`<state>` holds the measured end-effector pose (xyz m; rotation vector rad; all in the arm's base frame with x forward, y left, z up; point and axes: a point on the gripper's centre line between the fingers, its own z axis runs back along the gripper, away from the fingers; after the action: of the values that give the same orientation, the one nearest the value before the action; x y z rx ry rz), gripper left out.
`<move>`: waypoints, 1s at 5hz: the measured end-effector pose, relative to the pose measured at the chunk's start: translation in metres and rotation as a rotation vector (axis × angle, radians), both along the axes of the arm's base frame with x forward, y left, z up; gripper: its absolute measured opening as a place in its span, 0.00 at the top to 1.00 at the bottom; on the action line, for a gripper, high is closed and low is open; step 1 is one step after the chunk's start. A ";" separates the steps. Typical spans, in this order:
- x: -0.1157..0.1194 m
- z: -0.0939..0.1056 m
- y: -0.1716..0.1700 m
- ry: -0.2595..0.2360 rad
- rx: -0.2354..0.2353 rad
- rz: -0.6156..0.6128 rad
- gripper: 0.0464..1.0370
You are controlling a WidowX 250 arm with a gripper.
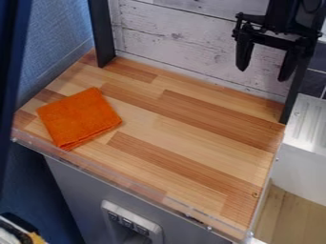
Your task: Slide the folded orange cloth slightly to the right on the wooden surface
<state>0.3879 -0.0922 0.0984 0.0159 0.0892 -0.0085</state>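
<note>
Pincer (pixel 262 75) high at the upper right of the view, pointing down in front of the whitewashed boards (pixel 178 38), fingers wide apart and nothing between them. Well apart from it, lower and far to its left, an orange cloth (pixel 79 116), folded into a squarish pad and flat on the wooden top (pixel 191 114). Left of the pincer, at the back corner, a black post (pixel 102 35); just below and right of the pincer, another post (pixel 292 102). Farther right and lower, a white unit (pixel 305 164) with a ribbed top. Well below the pincer, to its left, a grey front (pixel 76 190) with a switch panel (pixel 130 220).
</note>
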 end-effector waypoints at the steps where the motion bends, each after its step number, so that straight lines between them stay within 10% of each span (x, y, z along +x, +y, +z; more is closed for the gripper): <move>1: -0.013 -0.016 0.014 0.043 0.005 -0.026 0.04; 5: -0.070 0.009 0.160 -0.125 -0.068 -0.188 0.04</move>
<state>0.3183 0.0680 0.1075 -0.0429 -0.0383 -0.1980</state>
